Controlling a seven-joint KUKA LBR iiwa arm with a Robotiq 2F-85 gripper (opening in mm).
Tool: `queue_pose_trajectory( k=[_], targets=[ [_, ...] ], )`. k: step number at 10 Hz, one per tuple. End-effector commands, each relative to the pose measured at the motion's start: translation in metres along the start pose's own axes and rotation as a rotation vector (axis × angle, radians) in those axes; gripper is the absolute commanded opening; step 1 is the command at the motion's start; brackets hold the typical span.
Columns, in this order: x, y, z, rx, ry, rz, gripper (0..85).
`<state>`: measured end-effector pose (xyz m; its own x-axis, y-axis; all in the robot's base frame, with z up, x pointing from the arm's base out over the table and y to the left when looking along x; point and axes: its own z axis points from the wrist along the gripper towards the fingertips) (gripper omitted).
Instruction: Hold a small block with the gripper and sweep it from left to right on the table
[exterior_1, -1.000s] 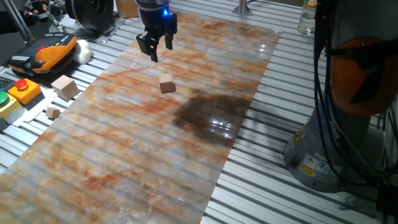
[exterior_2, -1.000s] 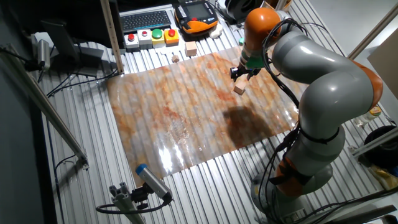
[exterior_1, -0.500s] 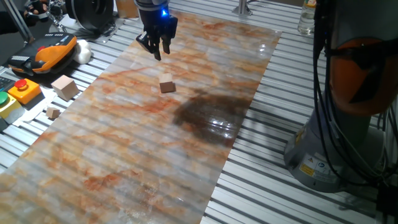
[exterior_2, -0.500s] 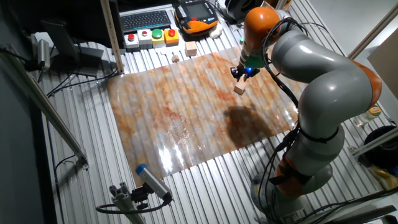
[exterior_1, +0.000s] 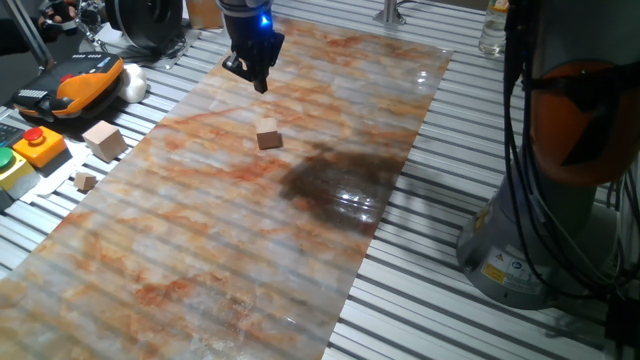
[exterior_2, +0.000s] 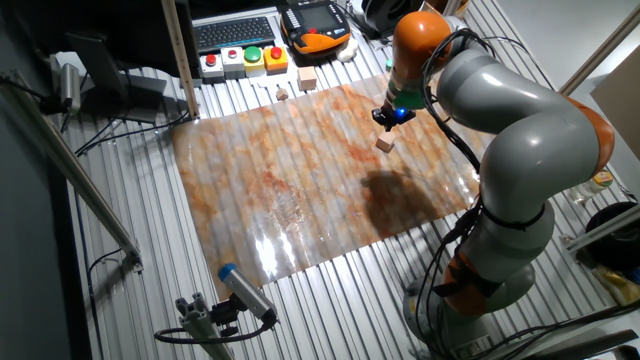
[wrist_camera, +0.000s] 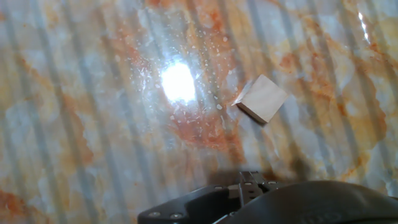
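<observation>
One fixed view: tabletop (exterior_1: 330, 120) covered by a marbled orange-grey sheet with a dark patch at its right edge. Gripper (exterior_1: 257, 75) hangs above the sheet's far end, blue light lit, fingers drawn together on nothing. Small block (exterior_1: 268, 137) lies alone on the sheet, near the gripper and clear of it, just short of the dark patch. Larger pale cube (exterior_1: 104, 139) and tiny cube (exterior_1: 85, 181) sit off the sheet's left edge. Hand view: small block (wrist_camera: 263, 98) lies flat right of a bright glare spot.
</observation>
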<state>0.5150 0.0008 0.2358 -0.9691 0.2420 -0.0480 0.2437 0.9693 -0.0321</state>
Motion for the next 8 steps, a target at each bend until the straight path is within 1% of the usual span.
queue_pose_trajectory(
  k=[1,2,3,6,8],
  targets=[
    [0.0,-0.0001,0.0001,0.0,0.003,-0.001,0.0],
    [0.0,-0.0001,0.0001,-0.002,0.004,-0.003,0.0],
    [0.0001,-0.0001,0.0001,-0.01,0.012,-0.003,0.0],
    [0.0001,-0.0001,0.0001,-0.044,0.031,-0.011,0.0],
    [0.0001,-0.0001,0.0001,-0.044,0.026,-0.006,0.0]
  ],
)
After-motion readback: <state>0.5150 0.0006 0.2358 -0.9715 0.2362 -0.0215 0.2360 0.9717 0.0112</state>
